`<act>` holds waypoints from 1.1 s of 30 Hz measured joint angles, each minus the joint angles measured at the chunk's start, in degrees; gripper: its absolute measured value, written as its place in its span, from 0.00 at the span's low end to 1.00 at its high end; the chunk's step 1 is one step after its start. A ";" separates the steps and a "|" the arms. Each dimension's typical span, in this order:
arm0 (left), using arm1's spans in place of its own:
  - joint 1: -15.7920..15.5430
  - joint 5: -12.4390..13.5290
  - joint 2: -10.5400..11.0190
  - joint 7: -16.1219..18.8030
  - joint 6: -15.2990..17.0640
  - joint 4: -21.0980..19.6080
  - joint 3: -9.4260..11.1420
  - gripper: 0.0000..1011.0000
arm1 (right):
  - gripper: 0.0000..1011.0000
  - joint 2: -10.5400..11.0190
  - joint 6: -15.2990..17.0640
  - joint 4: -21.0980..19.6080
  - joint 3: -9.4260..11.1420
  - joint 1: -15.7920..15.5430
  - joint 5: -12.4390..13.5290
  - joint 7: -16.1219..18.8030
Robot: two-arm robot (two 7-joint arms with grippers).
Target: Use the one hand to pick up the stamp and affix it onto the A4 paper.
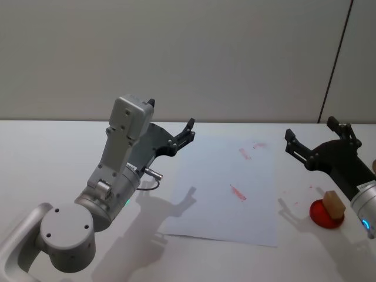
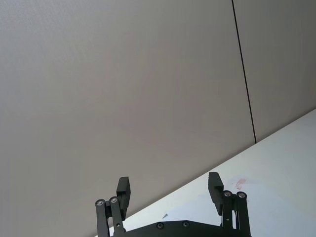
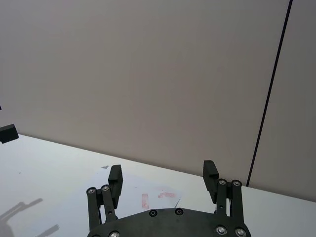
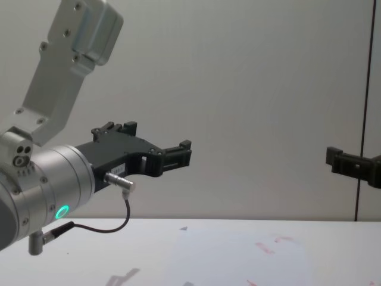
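Stamp [image 1: 333,203] stands on a red ink pad [image 1: 321,217] at lower right of the head view, just off the right edge of the A4 paper [image 1: 223,194], which lies mid-frame and bears a few pink marks [image 1: 237,192]. Right gripper [image 1: 310,130] hangs in the air at the right edge, above and behind the stamp, fingers spread, holding nothing; left gripper [image 1: 171,117], likewise spread and empty, is raised at centre-left. By my reading the pick-up has not begun: descent, grasp, carry and press all remain.
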 joint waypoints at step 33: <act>0.00 0.00 0.00 -0.01 0.00 0.00 0.00 0.99 | 0.99 7.70 3.91 -10.06 4.06 -11.82 2.04 -6.94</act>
